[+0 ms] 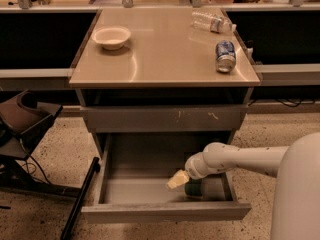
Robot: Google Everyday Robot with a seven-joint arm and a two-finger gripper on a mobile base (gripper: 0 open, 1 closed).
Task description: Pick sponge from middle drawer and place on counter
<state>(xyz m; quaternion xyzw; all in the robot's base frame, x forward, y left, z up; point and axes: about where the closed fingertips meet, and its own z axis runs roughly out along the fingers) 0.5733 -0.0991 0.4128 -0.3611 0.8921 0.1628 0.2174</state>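
Observation:
The middle drawer (165,211) is pulled open below the cabinet. The dark green sponge (194,188) lies at its front right, partly hidden by my arm. My gripper (177,180), with pale yellow fingers, reaches down into the drawer just left of the sponge, close to it. The white arm comes in from the right. The tan counter (165,54) tops the cabinet above.
On the counter are a white bowl (112,36) at back left, a blue soda can (225,55) standing at the right and a clear plastic bottle (211,22) behind it. A closed drawer front with pale scratches (165,118) sits above the open one. A dark chair base (30,134) stands left.

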